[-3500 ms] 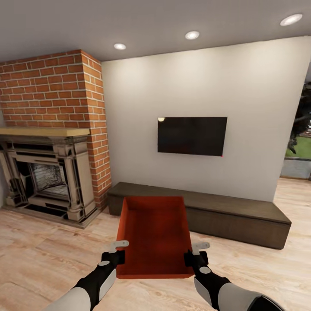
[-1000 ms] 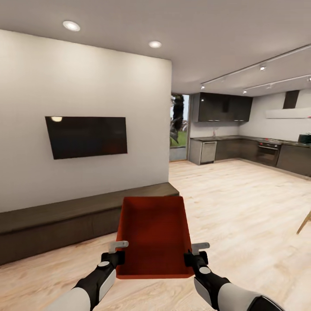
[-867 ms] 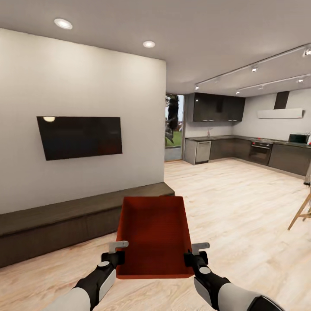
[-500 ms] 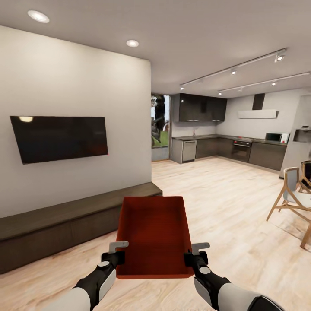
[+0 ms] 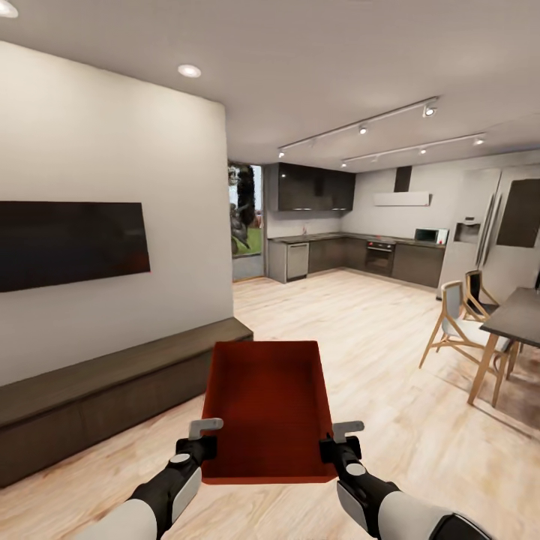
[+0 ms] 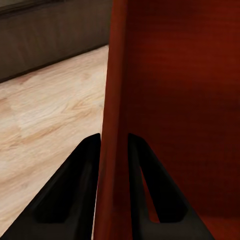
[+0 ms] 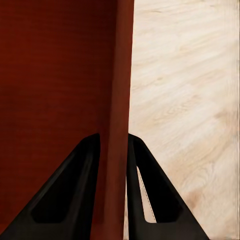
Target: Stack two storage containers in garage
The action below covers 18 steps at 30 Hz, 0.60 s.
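1. One orange-red box (image 5: pixel 268 405) is held out in front of the robot, above the light wood-plank floor (image 5: pixel 390 352), open side up and level.
2. The left claw (image 5: pixel 201 439) is clamped on the box's left wall near its near corner; in the left wrist view its two dark fingers (image 6: pixel 75 192) sit one on each side of that wall (image 6: pixel 114 125).
3. The right claw (image 5: pixel 339 441) grips the right wall the same way, with its fingers (image 7: pixel 155 190) pressed on either side of the wall (image 7: pixel 120 100).
4. To the left stands a long low dark cabinet (image 5: pixel 105 397) under a wall-mounted black screen (image 5: pixel 67 244).
5. Ahead lies a kitchen with dark cupboards (image 5: pixel 315 187); at the right stand wooden chairs (image 5: pixel 457 322) and a dark tabletop (image 5: pixel 517 315).
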### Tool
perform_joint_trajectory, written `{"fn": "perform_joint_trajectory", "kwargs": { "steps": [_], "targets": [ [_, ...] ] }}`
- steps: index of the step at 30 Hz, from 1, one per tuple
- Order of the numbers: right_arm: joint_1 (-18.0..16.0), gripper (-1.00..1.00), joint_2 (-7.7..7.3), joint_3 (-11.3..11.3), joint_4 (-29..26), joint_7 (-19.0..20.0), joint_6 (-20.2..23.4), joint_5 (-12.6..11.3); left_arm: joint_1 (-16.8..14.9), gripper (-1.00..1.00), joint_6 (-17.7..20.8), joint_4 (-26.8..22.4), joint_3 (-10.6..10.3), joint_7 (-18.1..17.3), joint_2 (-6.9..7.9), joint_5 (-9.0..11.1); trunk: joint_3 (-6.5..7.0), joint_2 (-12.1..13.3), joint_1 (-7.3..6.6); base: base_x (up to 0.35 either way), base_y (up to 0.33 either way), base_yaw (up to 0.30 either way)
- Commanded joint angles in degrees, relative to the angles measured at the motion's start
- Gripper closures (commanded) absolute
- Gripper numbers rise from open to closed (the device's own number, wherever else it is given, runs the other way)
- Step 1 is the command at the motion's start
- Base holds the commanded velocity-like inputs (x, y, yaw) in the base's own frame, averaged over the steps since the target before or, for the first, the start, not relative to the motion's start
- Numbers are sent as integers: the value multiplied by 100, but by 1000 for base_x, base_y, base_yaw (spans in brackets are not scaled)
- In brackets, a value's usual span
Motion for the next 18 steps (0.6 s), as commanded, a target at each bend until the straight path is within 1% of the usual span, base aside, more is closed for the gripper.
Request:
{"fn": "perform_joint_trajectory", "kwargs": {
  "steps": [1,18],
  "targets": [
    [-6,100,19,-227,11,-24,-8,-85,-4,100,-13,-21,18,79,-2,-44,-8,-6,1,0,0,-287],
    [-6,100,19,-227,13,-24,-8,-85,-4,100,-13,-25,16,79,-2,-44,-8,-6,1,0,0,-287]
  ]
}}
